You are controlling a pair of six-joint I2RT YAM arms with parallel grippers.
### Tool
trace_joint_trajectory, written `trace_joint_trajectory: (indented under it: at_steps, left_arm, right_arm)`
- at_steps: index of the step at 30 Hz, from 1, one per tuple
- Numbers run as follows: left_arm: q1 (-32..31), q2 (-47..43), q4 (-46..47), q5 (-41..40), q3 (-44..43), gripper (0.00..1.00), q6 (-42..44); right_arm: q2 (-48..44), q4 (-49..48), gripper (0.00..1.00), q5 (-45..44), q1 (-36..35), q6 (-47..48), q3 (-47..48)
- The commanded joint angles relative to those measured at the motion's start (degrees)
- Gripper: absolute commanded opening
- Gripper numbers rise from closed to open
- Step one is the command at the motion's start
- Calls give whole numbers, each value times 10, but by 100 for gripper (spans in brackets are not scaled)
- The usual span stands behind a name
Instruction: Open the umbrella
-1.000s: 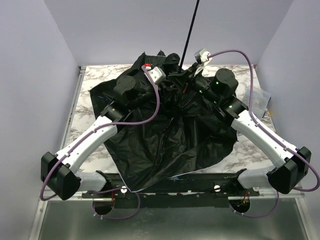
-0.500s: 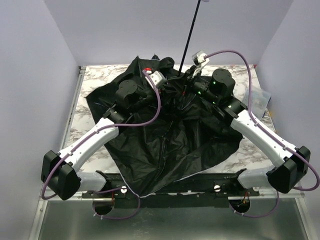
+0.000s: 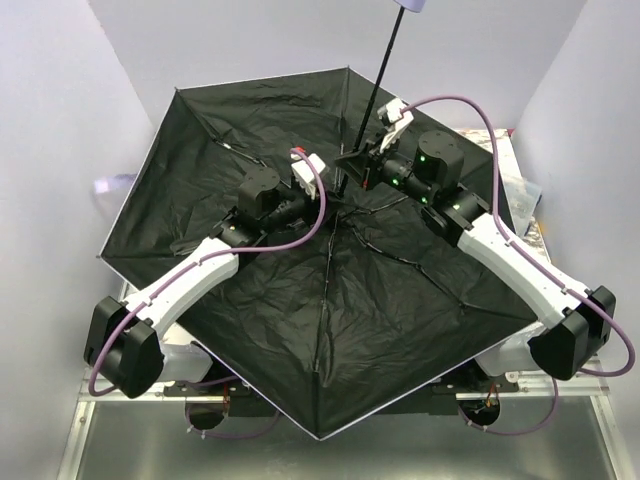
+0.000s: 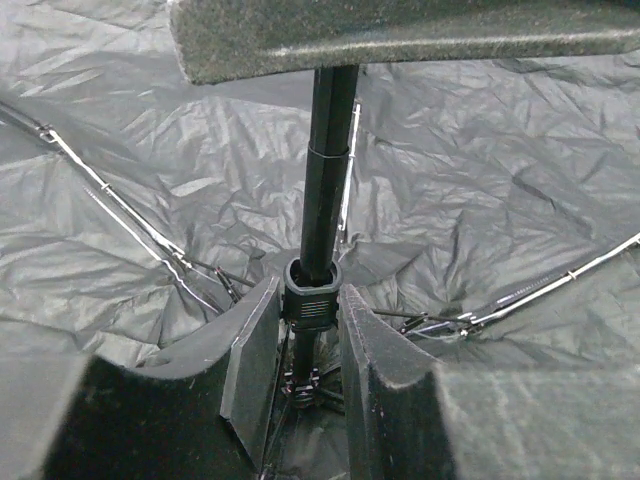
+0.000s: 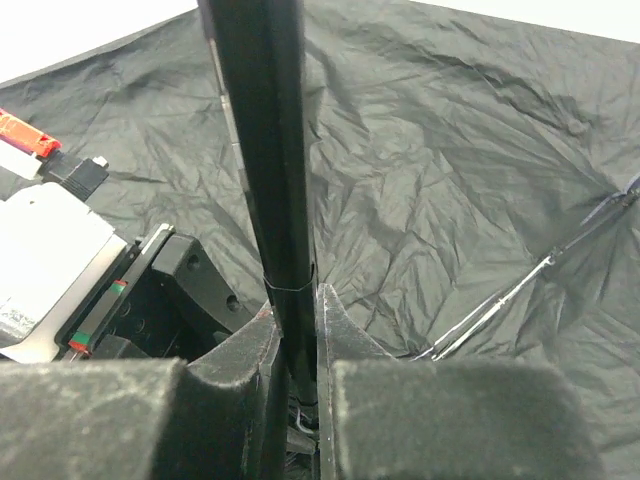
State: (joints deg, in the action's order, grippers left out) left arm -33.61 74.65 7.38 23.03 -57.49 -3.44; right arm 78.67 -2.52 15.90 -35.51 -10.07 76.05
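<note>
umbrella (image 3: 300, 300): light, floppy; hold by stiff shaft (image 3: 385, 70) | left gripper (image 4: 308, 325) clamped on its collar (image 4: 312, 298) | right gripper (image 5: 295, 310) clamped above collar

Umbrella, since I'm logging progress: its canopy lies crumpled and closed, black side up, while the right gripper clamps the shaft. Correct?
No. The top external view shows the umbrella with its canopy spread open, not crumpled and closed. It is black side up, and the right gripper does clamp the shaft.

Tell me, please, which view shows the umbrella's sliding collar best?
Left wrist: the collar sits centred, close up, between the left hand's fingers. From the top it is too small to tell; the right wrist shows only the shaft.
</note>
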Motion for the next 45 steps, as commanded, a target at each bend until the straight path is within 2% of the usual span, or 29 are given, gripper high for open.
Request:
trace_joint_trajectory:
  at_steps: [1, 3, 8, 12, 22, 26, 32, 40, 45]
  left_arm:
    - [13, 5, -90, -21, 28, 31, 49]
    - [13, -6, -58, -3, 15, 34, 69]
    - [14, -14, -47, 17, -51, 41, 103]
    - [14, -21, -40, 30, -78, 50, 110]
    - [2, -16, -21, 52, -124, 55, 94]
    - [-6, -5, -17, 46, -138, 50, 97]
    - [-10, 33, -37, 45, -149, 34, 92]
    - [-8, 50, -49, 38, -90, 32, 114]
    - [-5, 55, -65, 33, -70, 34, 143]
  right_arm:
    - [-32, -123, 0, 29, 3, -7, 59]
    - [-34, -118, 0, 45, 3, -5, 43]
    - [-36, -112, 0, 69, 2, -6, 14]
    - [-35, -111, 0, 75, 2, -4, 2]
    - [-29, -101, 0, 81, 1, -2, -7]
    - [-31, -98, 0, 84, -1, -4, -9]
    - [-30, -106, 0, 89, -2, -17, 0]
    - [-31, -111, 0, 85, -2, -41, 24]
    - [-33, -113, 0, 77, -2, -41, 32]
